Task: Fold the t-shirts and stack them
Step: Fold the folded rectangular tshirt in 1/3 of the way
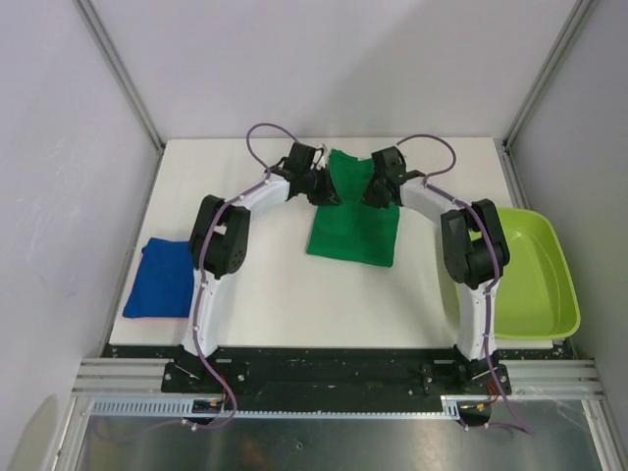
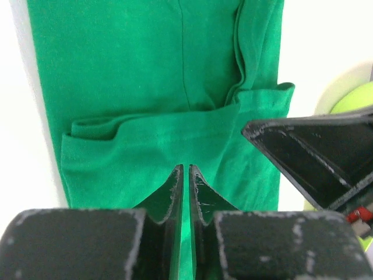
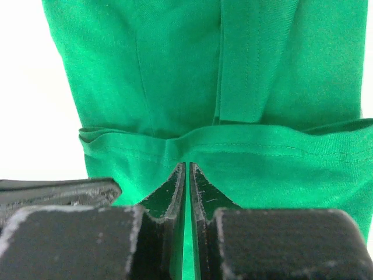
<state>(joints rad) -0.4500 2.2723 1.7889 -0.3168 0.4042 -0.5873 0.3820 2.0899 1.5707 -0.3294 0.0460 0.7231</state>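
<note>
The left gripper (image 2: 186, 169) has its fingers pressed almost together, with a sliver of green cloth in the slit between them. The right gripper (image 3: 187, 166) is pinched the same way on the same dark green t-shirt (image 1: 353, 221). The lime-green tub (image 1: 535, 285) sits well off to the right of the right fingers, at the table (image 1: 285, 294) edge. Both shirts lie outside it.

The green shirt spreads away from both pairs of fingertips, smooth, with a hemmed band of cloth doubled over just beyond the tips. A sleeve is folded inward. The royal blue t-shirt (image 1: 162, 278) lies folded well to the left of the left fingers, with a thin pink line along its near edge.
</note>
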